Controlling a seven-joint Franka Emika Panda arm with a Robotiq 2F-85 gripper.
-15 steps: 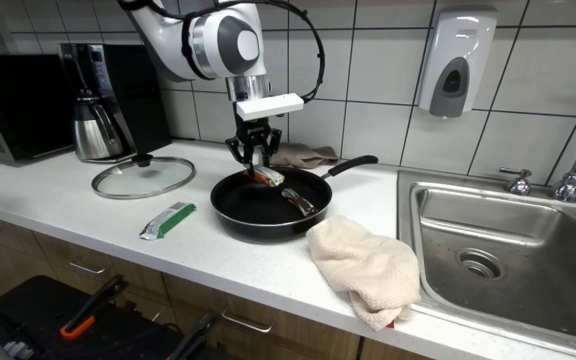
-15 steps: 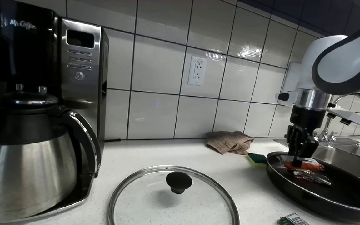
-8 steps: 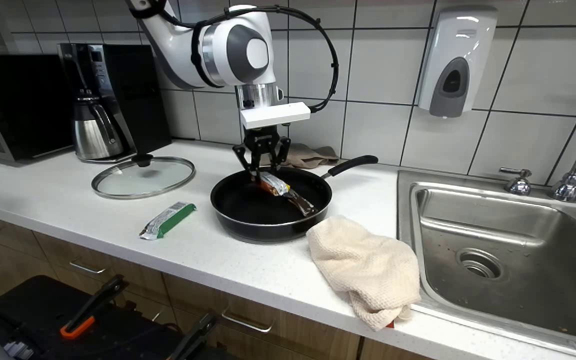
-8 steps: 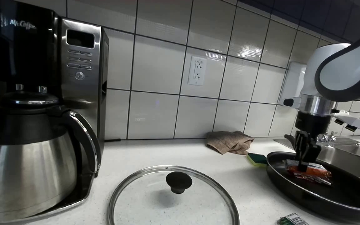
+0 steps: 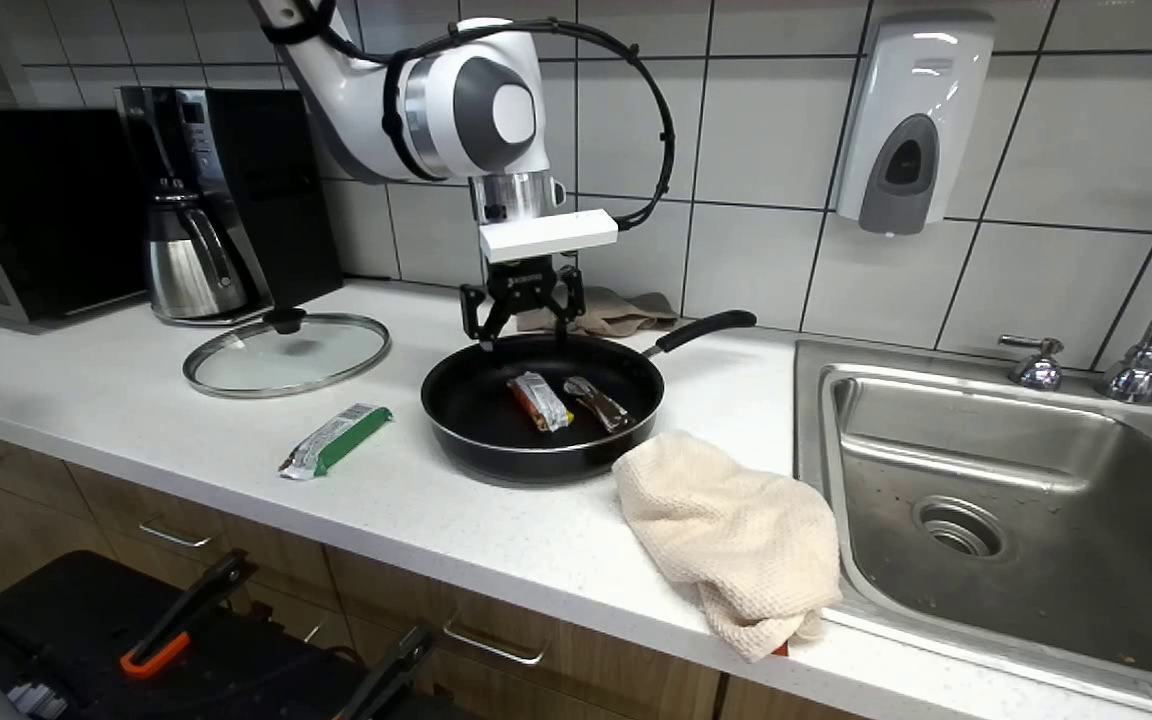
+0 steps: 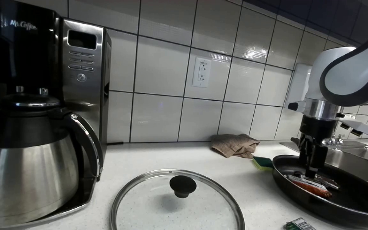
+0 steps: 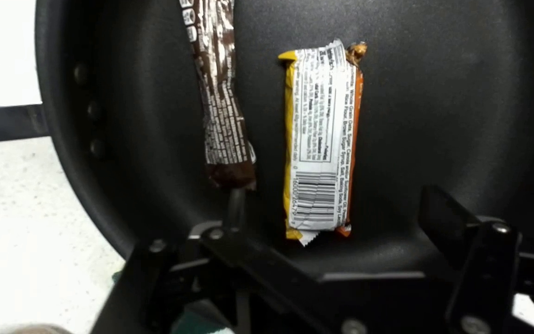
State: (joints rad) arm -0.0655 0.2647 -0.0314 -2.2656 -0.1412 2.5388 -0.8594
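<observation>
Orange bar (image 7: 322, 139) lies on the floor of the black pan (image 5: 486, 415), just near of my claw (image 5: 524, 341) and slightly to its right, printed back up. I hang above the far part of the pan with my jaws spread wide and nothing in their grip; in an exterior view a gap shows between my fingertips and the bar. Right of the bar rests a brown packet (image 5: 600, 405), with a strip of pan floor between the two.

From the wrist I can read "Whole Grain Oats, Sugar" and "Brown Sugar Syrup, Salt, Baking Soda" on the bar, plus a barcode (image 7: 315, 199). White print on the packet is too small to make out. "Mr. Coffee" is written on the coffee maker (image 6: 27, 48), far left.

Around the bar runs the pan's raised rim, and its handle (image 5: 706, 330) points far right. Pan floor shows left of the bar, and bare counter (image 5: 516, 520) between pan and lid (image 5: 288, 360). Left and near lies a green bar (image 5: 338, 440). A towel (image 5: 736, 540) crowds the pan's near right side, the sink (image 5: 986, 600) opens farther right, and tiled wall (image 5: 756, 130) rises at the far side.
</observation>
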